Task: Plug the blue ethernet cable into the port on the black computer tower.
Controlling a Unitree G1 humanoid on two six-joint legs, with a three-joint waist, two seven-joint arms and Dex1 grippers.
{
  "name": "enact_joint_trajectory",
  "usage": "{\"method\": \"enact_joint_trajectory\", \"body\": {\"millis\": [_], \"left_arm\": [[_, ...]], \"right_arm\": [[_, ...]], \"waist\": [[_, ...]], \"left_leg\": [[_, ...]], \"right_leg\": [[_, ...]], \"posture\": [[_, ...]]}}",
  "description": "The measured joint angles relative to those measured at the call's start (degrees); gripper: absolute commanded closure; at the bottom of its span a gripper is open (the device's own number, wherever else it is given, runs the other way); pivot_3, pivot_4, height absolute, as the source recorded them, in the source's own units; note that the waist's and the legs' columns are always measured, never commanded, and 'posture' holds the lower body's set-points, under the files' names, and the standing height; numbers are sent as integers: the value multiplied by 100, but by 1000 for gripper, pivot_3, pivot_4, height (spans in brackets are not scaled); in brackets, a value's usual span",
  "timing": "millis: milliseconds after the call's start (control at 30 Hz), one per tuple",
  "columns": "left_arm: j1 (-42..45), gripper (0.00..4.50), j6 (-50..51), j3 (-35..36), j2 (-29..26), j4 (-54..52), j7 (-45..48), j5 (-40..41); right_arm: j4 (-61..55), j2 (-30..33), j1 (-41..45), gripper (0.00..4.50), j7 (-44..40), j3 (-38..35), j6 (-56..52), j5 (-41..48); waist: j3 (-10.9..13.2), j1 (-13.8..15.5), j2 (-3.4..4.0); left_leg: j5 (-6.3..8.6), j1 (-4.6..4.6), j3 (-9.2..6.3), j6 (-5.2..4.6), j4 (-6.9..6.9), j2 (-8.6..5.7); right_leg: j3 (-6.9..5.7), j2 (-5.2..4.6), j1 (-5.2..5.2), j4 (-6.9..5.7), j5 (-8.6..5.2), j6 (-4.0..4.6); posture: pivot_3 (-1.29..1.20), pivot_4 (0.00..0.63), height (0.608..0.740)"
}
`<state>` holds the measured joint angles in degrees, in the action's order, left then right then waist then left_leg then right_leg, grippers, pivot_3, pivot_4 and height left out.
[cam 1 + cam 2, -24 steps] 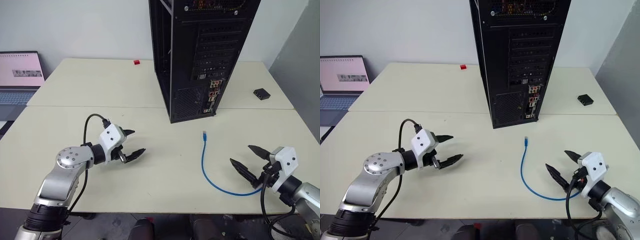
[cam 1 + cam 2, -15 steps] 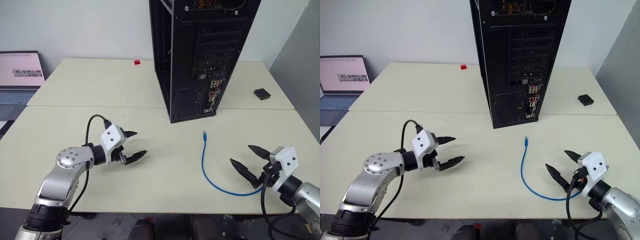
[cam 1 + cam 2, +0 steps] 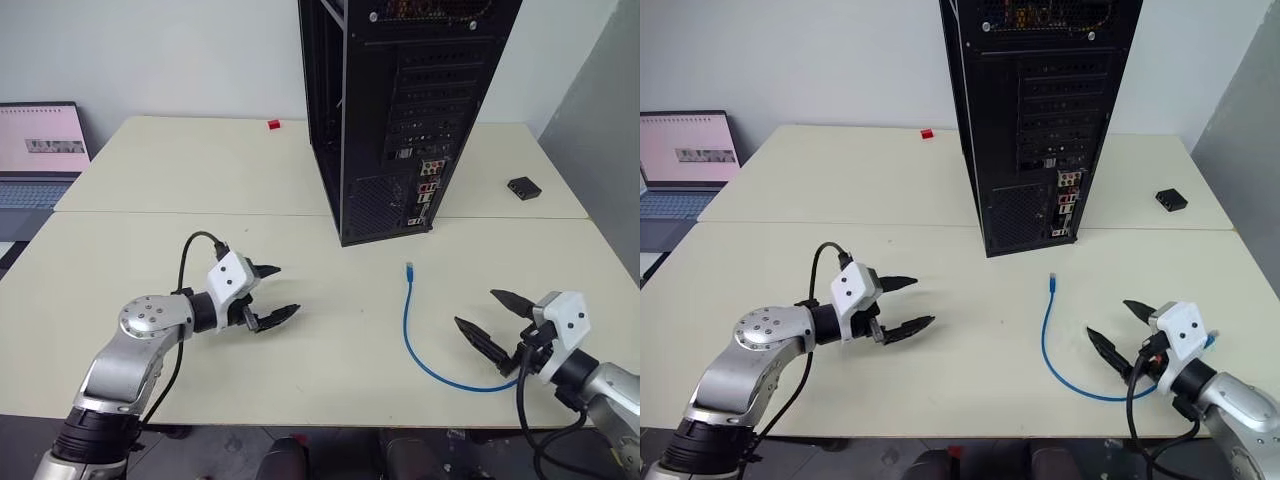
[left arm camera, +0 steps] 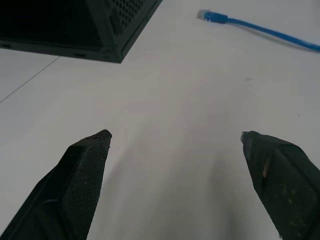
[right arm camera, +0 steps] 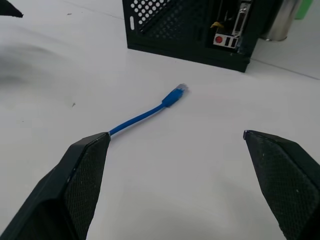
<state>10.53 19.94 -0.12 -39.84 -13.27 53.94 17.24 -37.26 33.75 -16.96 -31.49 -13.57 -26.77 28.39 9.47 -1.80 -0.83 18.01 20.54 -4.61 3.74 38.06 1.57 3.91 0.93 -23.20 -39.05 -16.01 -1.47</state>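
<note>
Well back on the pale table [image 3: 150, 200], the black computer tower [image 3: 400, 110] stands upright, perforated rear panel and slot covers facing out; the port [image 3: 428, 172] sits in its coloured connector cluster. Laptop [image 3: 40, 150] at far left edge. The blue ethernet cable [image 3: 410, 335] lies curved on the tabletop before the tower, plug toward it. Left gripper [image 3: 272, 294] spread wide, empty. Right gripper [image 3: 492, 320] likewise agape, empty, near the cable's tail; its wrist view shows the plug [image 5: 175, 94] closely. Small flat black box [image 3: 523, 187], tiny red block [image 3: 273, 124].

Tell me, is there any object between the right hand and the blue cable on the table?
Nothing visible: bare table lies between the open right hand and the blue ethernet cable.
</note>
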Motion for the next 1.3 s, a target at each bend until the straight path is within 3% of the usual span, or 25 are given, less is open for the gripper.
{"method": "enact_joint_trajectory", "body": {"millis": [200, 500, 800, 900, 1300], "left_arm": [[177, 74, -127, -345, -45, -43, 332, -19], [340, 74, -304, -696, -5, -56, 545, -88], [368, 74, -407, -733, 4, -21, 560, -133], [366, 0, -433, -733, 5, -16, 557, -168], [440, 0, -543, -783, 175, 191, 542, -222]], "right_arm": [[23, -587, 802, 0, 909, 689, -527, -317], [1193, -1807, 1980, 0, 1930, 2001, -545, -1400], [2803, -2478, 2785, 0, 2979, 2033, -214, -2472], [2855, -2635, 2847, 515, 3122, 1870, -324, -2486], [2493, -2702, 2834, 3475, 2924, 2144, -956, -2584]], "waist": [[0, -9, 1], [1, -8, 3], [1, -11, 3], [1, -11, 3], [0, -18, 4]], "left_leg": [[0, -1, 1, 0, 0, 0], [0, 6, 0, 0, -1, -1], [0, 9, 0, 1, -1, 0], [0, 10, -1, 1, -1, 0], [0, 8, -2, 0, -1, -1]], "right_leg": [[2, 1, -2, -1, 0, 0], [0, 1, -8, 2, 0, 1], [-1, 0, -14, -1, 1, 2], [-1, 0, -14, -2, 1, 2], [-4, 0, -13, -3, 1, 2]], "posture": [[0, 150, 740], [0, 150, 740], [0, 150, 740], [0, 150, 740], [0, 150, 740]]}}
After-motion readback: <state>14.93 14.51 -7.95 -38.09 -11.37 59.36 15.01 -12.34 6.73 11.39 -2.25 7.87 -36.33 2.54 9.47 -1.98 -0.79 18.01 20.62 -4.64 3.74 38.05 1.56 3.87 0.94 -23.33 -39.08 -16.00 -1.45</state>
